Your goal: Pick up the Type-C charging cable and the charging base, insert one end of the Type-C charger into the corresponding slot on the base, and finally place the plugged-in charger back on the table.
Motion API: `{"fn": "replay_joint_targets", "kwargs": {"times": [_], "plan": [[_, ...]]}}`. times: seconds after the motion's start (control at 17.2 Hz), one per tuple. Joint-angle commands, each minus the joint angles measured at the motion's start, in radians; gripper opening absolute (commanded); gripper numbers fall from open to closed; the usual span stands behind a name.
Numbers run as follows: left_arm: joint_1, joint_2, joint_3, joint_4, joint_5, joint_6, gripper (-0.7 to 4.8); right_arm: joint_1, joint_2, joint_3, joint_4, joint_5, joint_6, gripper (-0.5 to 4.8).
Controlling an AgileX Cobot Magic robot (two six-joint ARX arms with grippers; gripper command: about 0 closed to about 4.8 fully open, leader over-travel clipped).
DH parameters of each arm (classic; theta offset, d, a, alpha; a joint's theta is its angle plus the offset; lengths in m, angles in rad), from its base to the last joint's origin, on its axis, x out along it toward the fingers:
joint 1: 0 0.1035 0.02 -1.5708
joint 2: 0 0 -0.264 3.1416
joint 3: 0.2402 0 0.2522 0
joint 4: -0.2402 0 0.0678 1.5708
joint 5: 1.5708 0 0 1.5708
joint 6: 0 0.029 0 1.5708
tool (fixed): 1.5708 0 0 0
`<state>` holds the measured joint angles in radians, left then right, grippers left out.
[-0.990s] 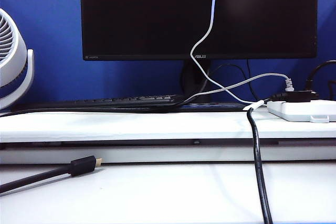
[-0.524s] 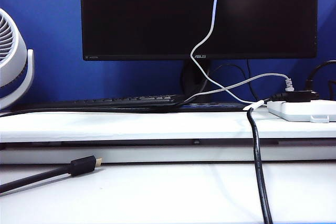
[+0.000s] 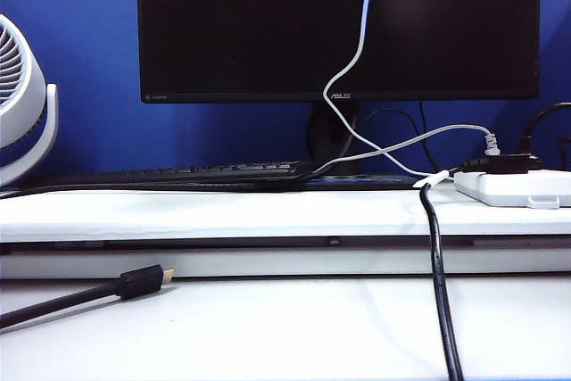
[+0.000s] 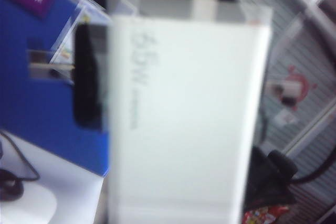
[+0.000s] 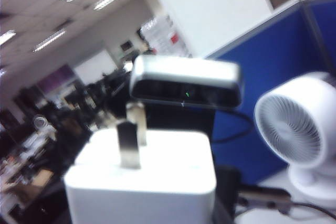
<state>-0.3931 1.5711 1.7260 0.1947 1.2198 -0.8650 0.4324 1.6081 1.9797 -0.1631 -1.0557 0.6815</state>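
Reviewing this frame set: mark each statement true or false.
1. The charging base shows two metal prongs in the right wrist view. True.
2. Its side reads 20W. False: the left wrist view shows 65W on the charging base.
3. Both grippers appear in the exterior view. False: neither the left gripper nor the right gripper shows there.
4. The Type-C charging cable hangs down in front of the monitor. True.
5. The black cable's gold-tipped plug sits in the power strip. False: it lies loose on the table, at the exterior view's lower left.
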Motion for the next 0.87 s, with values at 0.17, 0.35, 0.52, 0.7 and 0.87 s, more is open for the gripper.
{"fn": "replay_joint_targets", "kwargs": {"times": [0.17, 0.35, 0.52, 0.7, 0.87], "plan": [[0.000, -0.007, 0.012, 0.050, -0.075, 0.001, 2.50, 0.016, -0.001, -0.005, -0.042, -0.060, -0.001, -0.06], [0.000, -0.007, 0.012, 0.048, -0.066, 0.010, 2.68, 0.013, -0.001, -0.005, -0.041, -0.029, -0.006, -0.06], [0.013, -0.007, 0.012, 0.045, -0.053, 0.024, 4.16, -0.009, -0.001, -0.005, -0.034, -0.014, -0.009, -0.06], [0.041, -0.008, 0.012, 0.045, -0.045, 0.023, 4.45, -0.054, -0.005, -0.005, -0.035, -0.007, -0.008, -0.06], [0.044, -0.008, 0.012, 0.045, -0.044, 0.027, 4.45, -0.066, -0.005, -0.005, -0.039, 0.011, -0.009, -0.06]]}}
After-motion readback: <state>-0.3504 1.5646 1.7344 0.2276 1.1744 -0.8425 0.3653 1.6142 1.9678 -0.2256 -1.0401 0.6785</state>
